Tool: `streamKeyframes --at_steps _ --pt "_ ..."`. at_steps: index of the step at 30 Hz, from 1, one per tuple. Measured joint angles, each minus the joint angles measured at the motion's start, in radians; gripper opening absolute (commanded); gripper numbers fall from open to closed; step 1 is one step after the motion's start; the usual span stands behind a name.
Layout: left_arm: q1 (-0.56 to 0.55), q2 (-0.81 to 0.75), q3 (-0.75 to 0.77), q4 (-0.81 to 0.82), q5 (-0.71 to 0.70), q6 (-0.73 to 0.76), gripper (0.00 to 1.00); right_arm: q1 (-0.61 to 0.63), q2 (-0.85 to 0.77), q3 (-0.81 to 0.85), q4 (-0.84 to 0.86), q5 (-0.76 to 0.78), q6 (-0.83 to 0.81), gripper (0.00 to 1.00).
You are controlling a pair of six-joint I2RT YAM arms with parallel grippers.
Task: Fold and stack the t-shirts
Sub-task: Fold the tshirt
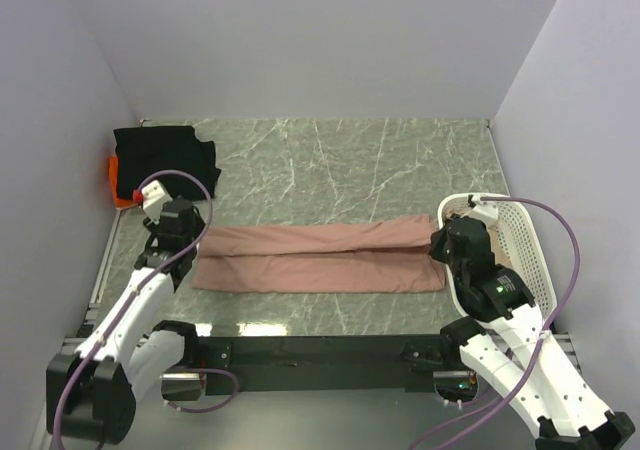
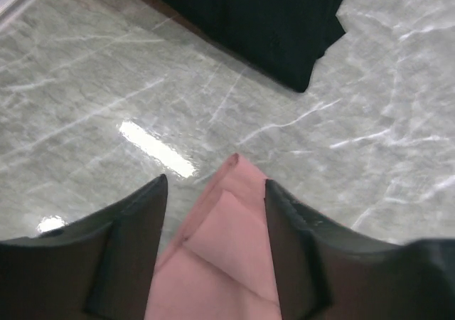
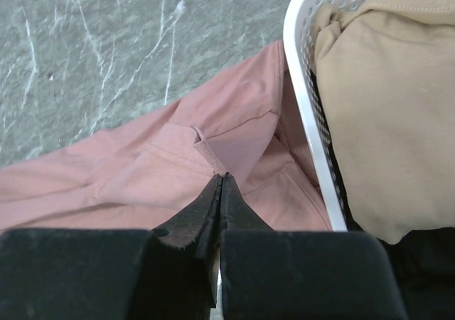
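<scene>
A dusty-pink t-shirt point(image 1: 320, 258) lies folded into a long band across the marble table, running left to right. At its left end my left gripper point(image 1: 178, 222) is open; in the left wrist view the gripper point(image 2: 216, 185) straddles a pointed corner of the pink cloth point(image 2: 227, 249), which lies loose between the fingers point(image 2: 135, 235). At the band's right end my right gripper point(image 1: 445, 242) is shut, and in its wrist view the tips point(image 3: 222, 178) pinch a raised fold of the pink t-shirt point(image 3: 142, 171). A black t-shirt point(image 1: 165, 160) point(image 2: 270, 21) lies folded at the back left on an orange one point(image 1: 120, 195).
A white mesh laundry basket point(image 1: 530, 260) stands at the right edge, its rim point(image 3: 302, 107) touching the pink shirt's end. Inside it lie a tan garment point(image 3: 384, 107) and something black point(image 3: 426, 263). Walls close in the table on three sides.
</scene>
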Motion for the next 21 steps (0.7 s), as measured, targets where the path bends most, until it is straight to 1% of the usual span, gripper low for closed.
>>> streamKeyframes --at_steps 1,2,3,4,5,7,8,10,11,15,18,21 --pt "-0.002 -0.032 -0.015 0.000 0.000 -0.002 0.69 0.008 -0.001 0.000 -0.001 0.003 0.000 0.02" --pt "-0.004 -0.064 -0.029 0.001 0.001 -0.006 0.73 0.016 -0.001 0.000 -0.002 0.007 0.002 0.12" --pt "-0.005 -0.110 -0.048 0.002 0.005 -0.011 0.78 0.027 -0.002 0.000 -0.003 0.013 0.008 0.20" --pt "-0.006 -0.147 -0.061 0.002 0.007 -0.014 0.80 0.038 -0.003 0.000 -0.005 0.021 0.011 0.28" --pt "-0.006 -0.185 -0.073 0.003 0.010 -0.016 0.81 0.049 -0.005 0.000 -0.006 0.027 0.013 0.38" --pt "-0.006 -0.238 -0.086 0.008 0.016 -0.018 0.83 0.066 -0.008 0.000 -0.010 0.042 0.016 0.45" --pt "-0.006 -0.248 -0.087 0.012 0.019 -0.018 0.84 0.074 -0.009 0.000 -0.013 0.050 0.016 0.50" --pt "-0.006 -0.238 -0.086 0.038 0.038 -0.018 0.83 0.086 -0.012 0.001 -0.021 0.064 0.021 0.55" --pt "-0.006 -0.215 -0.084 0.050 0.053 -0.018 0.82 0.092 -0.016 0.001 -0.026 0.071 0.023 0.59" --pt "-0.036 -0.036 -0.045 0.084 0.102 -0.019 0.82 0.099 -0.033 0.001 -0.023 0.079 0.017 0.61" --pt "-0.119 0.108 -0.002 0.105 0.108 -0.025 0.83 0.100 -0.001 0.001 0.010 0.072 0.007 0.61" --pt "-0.235 0.225 0.061 0.118 0.106 -0.032 0.83 0.100 0.114 0.002 0.063 0.045 -0.005 0.61"
